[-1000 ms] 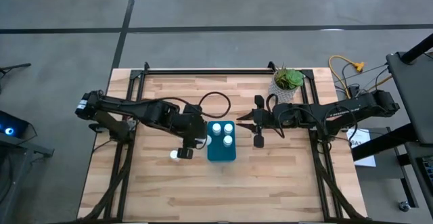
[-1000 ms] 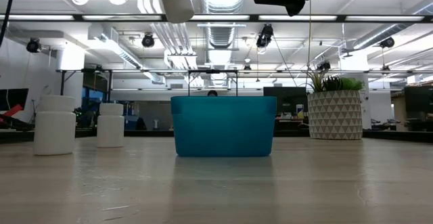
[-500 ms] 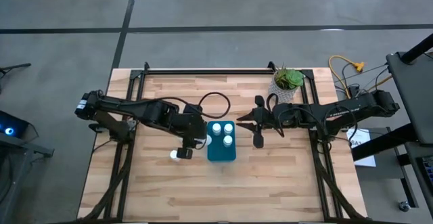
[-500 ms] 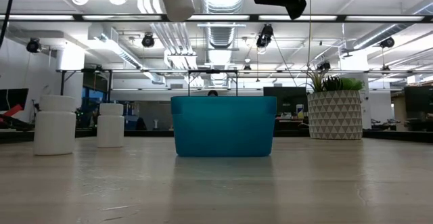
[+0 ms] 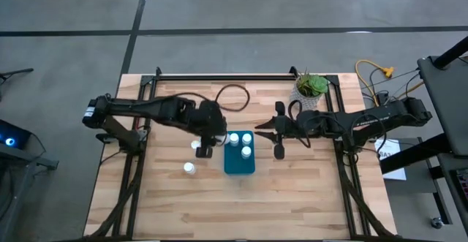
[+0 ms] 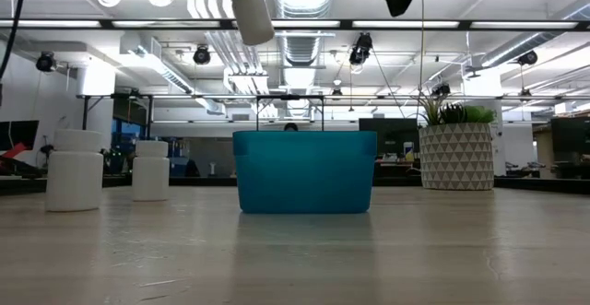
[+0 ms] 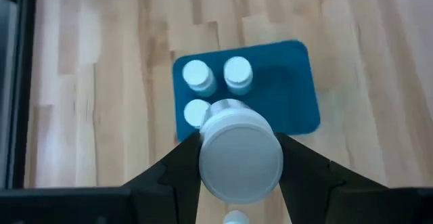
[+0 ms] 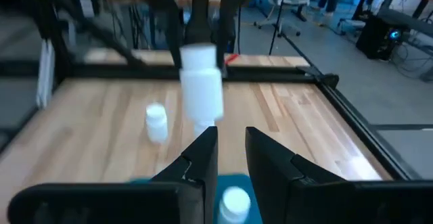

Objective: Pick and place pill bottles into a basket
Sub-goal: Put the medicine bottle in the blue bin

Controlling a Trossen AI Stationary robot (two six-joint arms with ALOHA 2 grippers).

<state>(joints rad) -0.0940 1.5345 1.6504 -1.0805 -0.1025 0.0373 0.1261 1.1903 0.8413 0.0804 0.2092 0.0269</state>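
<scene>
High view, left gripper (image 5: 204, 148): closed on a white pill bottle (image 5: 196, 145), carried in the air just off the basket's left side, near the table's middle.
Carried bottle: in the left wrist view its round cap (image 7: 240, 149) fills the gap between the two fingers, with the basket (image 7: 298, 88) below and beyond it; the low view shows it hanging high above the wood.
Basket: small teal tray (image 5: 239, 165) at the centre of the table (image 5: 292, 198), holding three bottles (image 5: 235, 140) bunched at the end toward the far edge; the near end is bare.
Loose bottles: two stand on the wood left of the basket; the low view shows two standing (image 6: 75, 170), well apart from the basket.
Handling, judged: hard plastic, light and stiff, smooth enough to slip; a squeeze across the body just under the cap looks the safest hold, and a tall narrow bottle may tip if released tilted.
Right gripper (image 5: 278, 140): hovers just right of the basket; its fingers (image 8: 196, 160) stand close together with a narrow gap and nothing between them.
Plant pot (image 5: 310, 90): white patterned pot with a green plant near the far right corner, clear of the work.
In the way: the three seated bottles crowd one end, so the open end is the easier drop; the right gripper sits close to the basket's right wall.
</scene>
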